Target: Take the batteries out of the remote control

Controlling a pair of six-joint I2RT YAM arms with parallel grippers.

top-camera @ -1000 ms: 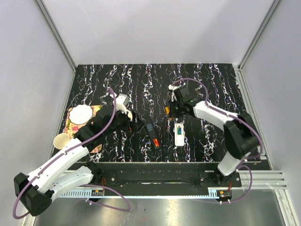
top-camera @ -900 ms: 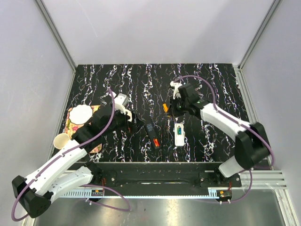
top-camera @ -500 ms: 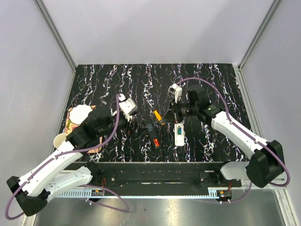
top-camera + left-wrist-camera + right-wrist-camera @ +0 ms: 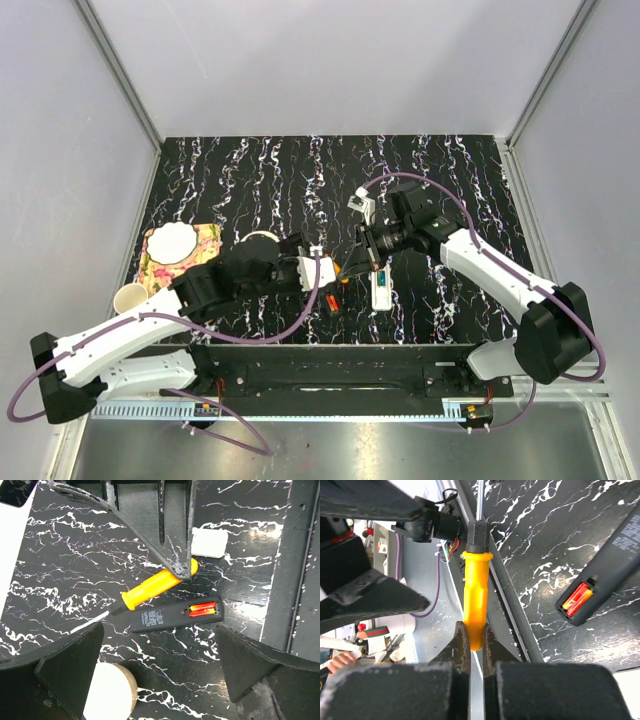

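**White handset** [image 4: 381, 289]: lying flat on the counter [image 4: 220, 170], slot face up. It sits just nearward of the right jaws and slightly to their right. Neither arm touches it. From the left wrist, the handset shows only one white end, beyond the tips of the right jaws.

**Batteries** [image 4: 381, 292]: a dark bluish strip fills the slot. The cells are too small to tell apart.

**Right jaws:** closed tight on the butt of the orange handle of a screwdriver [image 4: 474, 610]. Its shaft points away from them, toward the left jaws.

**Left jaws:** standing wide and holding nothing. They are above the black remote [image 4: 175, 616] control, which lies between their fingers [image 4: 70, 665] in the wrist view. Its open compartment shows two red-orange cells [image 4: 202, 610]. The screwdriver runs close alongside the black remote, and I cannot tell whether they touch.

**Left of the left jaws:**
- A round pale object [image 4: 260, 240] is near.
- A white plate [image 4: 172, 240] on a patterned mat [image 4: 205, 236] is farther out.
- A paper cup [image 4: 131, 297] stands at the counter's left edge.
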